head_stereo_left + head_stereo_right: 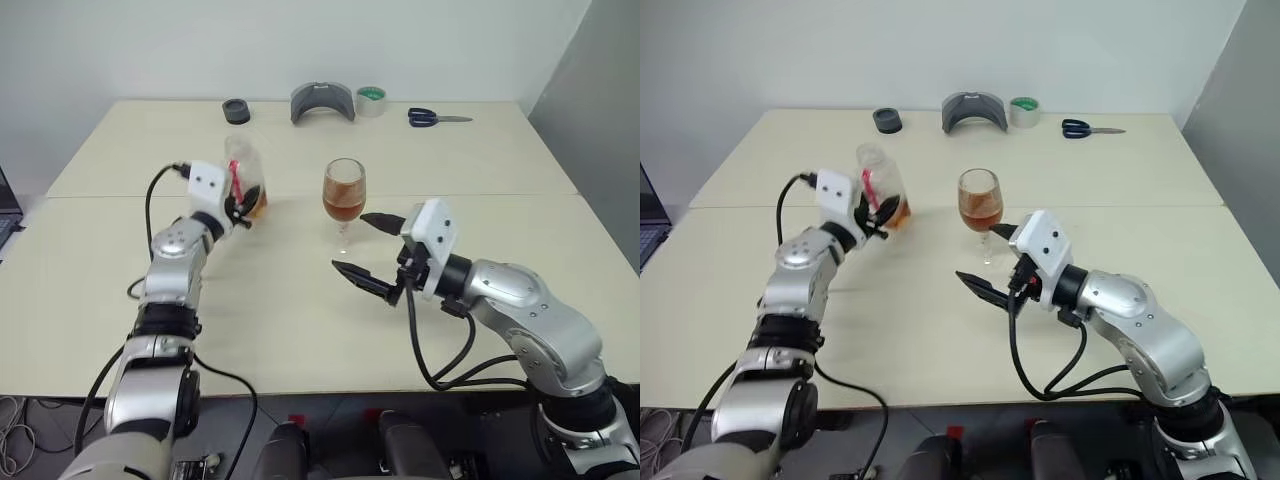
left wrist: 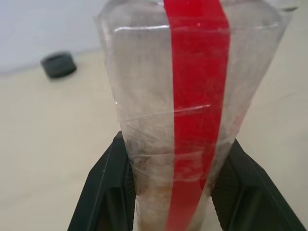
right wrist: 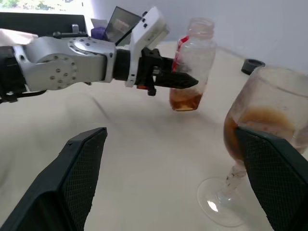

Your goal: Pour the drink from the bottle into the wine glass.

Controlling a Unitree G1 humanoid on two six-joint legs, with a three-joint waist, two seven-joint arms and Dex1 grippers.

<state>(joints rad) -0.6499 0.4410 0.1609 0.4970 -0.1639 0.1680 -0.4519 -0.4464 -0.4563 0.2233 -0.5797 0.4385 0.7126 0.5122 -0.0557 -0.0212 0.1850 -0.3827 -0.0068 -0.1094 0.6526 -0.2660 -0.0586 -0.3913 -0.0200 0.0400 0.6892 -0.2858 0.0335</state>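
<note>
On the cream table [image 1: 300, 330], in the left eye view, the wine glass [image 1: 344, 192] stands upright near the middle, and the drink [image 1: 343, 205] fills the lower half of its bowl. The left gripper [image 1: 243, 203] is closed on the bottle [image 1: 246, 178], which is held almost upright, to the left of the glass and apart from it; a little reddish-brown liquid remains in its bottom. The right gripper [image 1: 366, 247] has its two black fingers spread wide, just in front of the glass and to its right side, holding nothing. Along the far edge of the table lie a black cap [image 1: 236, 110], a grey curved object [image 1: 322, 102], a roll of tape [image 1: 371, 100] and blue scissors [image 1: 434, 118].

The right eye view shows the same arrangement, with the glass foot close to the upper finger of the right gripper; I cannot tell if they touch.

From the left wrist view, the two black fingers [image 2: 106, 187] press on both sides of the clear bottle with its red label strip [image 2: 195, 96], and the black cap lies behind on the table.

From the right wrist view, the open fingers [image 3: 72, 178] frame the table, the glass stands near one finger, and the left gripper holds the bottle farther away.
</note>
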